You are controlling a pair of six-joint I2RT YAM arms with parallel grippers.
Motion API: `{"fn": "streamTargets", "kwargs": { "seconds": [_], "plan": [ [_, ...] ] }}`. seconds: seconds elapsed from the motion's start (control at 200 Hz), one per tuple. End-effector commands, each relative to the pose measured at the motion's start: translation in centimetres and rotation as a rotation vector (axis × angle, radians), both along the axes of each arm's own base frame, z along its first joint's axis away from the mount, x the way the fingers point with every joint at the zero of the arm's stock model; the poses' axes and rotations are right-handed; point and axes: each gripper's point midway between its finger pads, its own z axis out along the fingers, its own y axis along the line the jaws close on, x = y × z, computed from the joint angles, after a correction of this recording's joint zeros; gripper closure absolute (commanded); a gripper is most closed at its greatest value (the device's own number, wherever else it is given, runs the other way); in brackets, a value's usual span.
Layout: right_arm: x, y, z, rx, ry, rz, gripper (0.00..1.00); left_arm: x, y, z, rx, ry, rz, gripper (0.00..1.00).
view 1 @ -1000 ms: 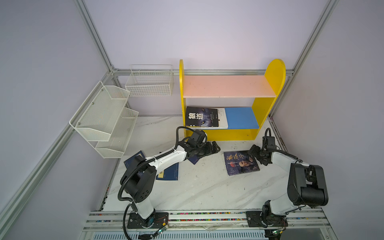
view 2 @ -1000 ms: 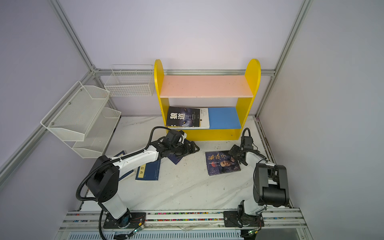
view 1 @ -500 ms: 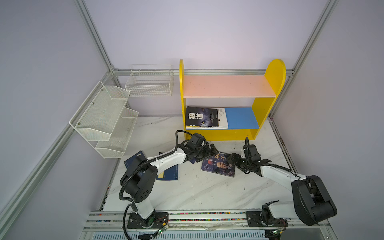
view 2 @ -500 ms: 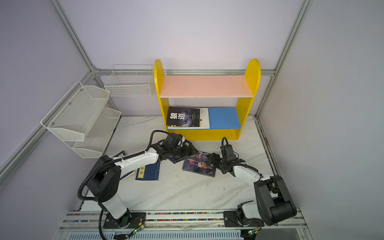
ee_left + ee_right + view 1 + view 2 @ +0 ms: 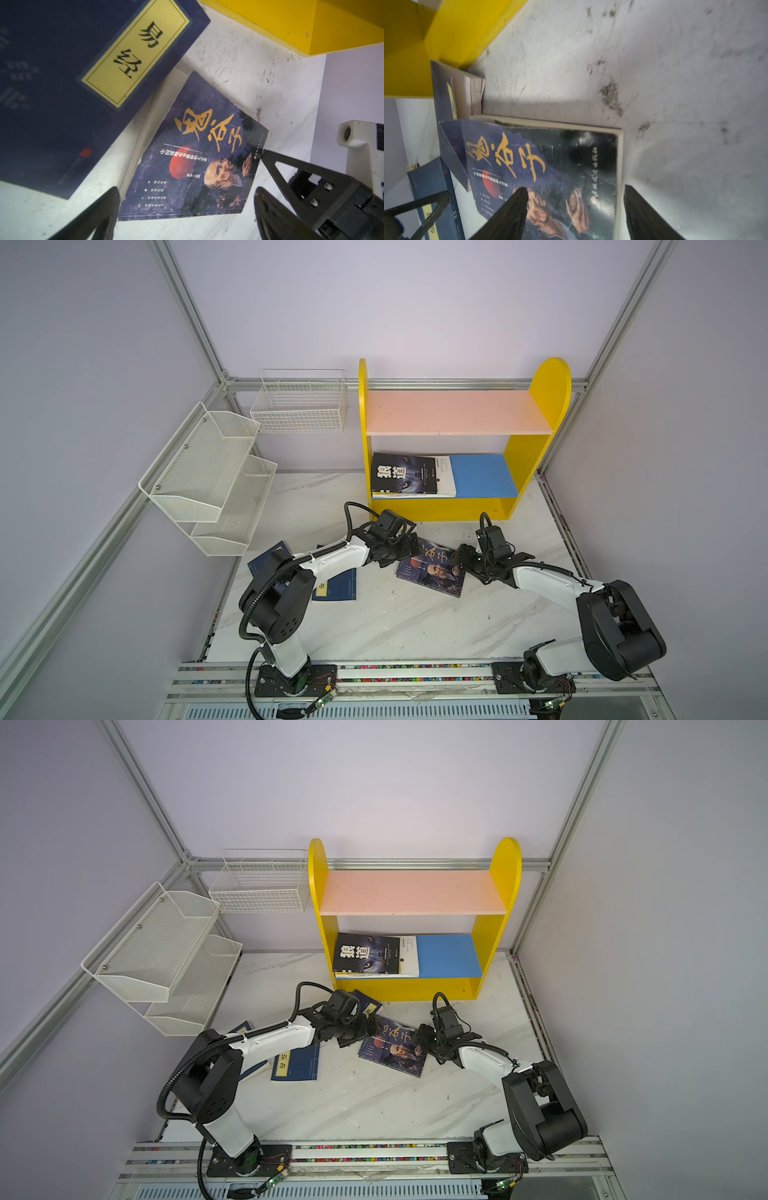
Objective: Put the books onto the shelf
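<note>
One illustrated book (image 5: 432, 570) now nearer left gripper (image 5: 409, 551).

Illustrated book (image 5: 432, 572) slid leftward, right tool (image 5: 459, 563) following, nearer left tool (image 5: 409, 549)

navy book (image 5: 52, 93): the yellow label (image 5: 135, 54) on the cover says 易经 in black characters, super clear in the left wrist view
illustrated book (image 5: 197, 166) lying on the table (image 5: 415, 626): big orange brush title 鬼谷子, then a line of small white print under it and a little column list, both too tiny for me to read
wolf-eye book (image 5: 402, 473) on the lower board of the shelf (image 5: 548, 406): 狼道 in fat white characters, shows in both top views, small print beside it is mush
second navy book (image 5: 303, 1065) flat on the table: label strip (image 5: 283, 1064) in yellow with dark characters, can't make them out
</note>
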Motion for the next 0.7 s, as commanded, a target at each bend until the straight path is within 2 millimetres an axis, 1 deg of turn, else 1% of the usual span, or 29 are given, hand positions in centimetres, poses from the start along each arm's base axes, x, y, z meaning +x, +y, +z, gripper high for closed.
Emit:
{"fn": "streamTargets", "kwargs": {
  "seconds": [0.0, 0.1, 0.17, 0.39, 0.465, 0.555, 0.63, 0.695],
  "plan": [
    [-1.3, -0.4, -0.9, -0.02, 0.034, -0.03, 0.25, -0.2, 1.6, -2.2, 0.088, 0.004, -0.003, 0.02],
    [-1.2, 0.0, -1.3, -0.007, 0.031, -0.025, 0.25, -0.2, 1.8, -3.1, 0.111, 0.005, -0.011, 0.01],
    [-0.8, 0.3, -1.5, 0.001, 0.025, -0.023, 0.25, -0.2, 1.4, -3.5, 0.107, 0.007, -0.031, 0.01],
    [2.0, 1.0, -1.4, -0.047, 0.001, -0.005, 0.26, -0.9, -0.5, -5.3, 0.111, 0.043, -0.081, 0.03],
    [2.6, 1.0, -1.6, -0.072, 0.007, 0.002, 0.26, -1.2, -1.3, -5.2, 0.096, 0.038, -0.097, 0.03],
    [3.1, 1.2, -1.9, -0.086, 0.011, 0.016, 0.26, -1.1, -2.3, -4.7, 0.05, 0.017, -0.114, 0.04],
    [3.0, 1.2, -2.5, -0.091, 0.025, 0.022, 0.26, -0.8, -3.2, -3.8, 0.002, -0.017, -0.136, 0.06],
    [2.8, 1.1, -3.4, -0.103, 0.044, 0.025, 0.28, -0.3, -4.0, -2.8, -0.053, -0.048, -0.147, 0.09]
  ]
}}
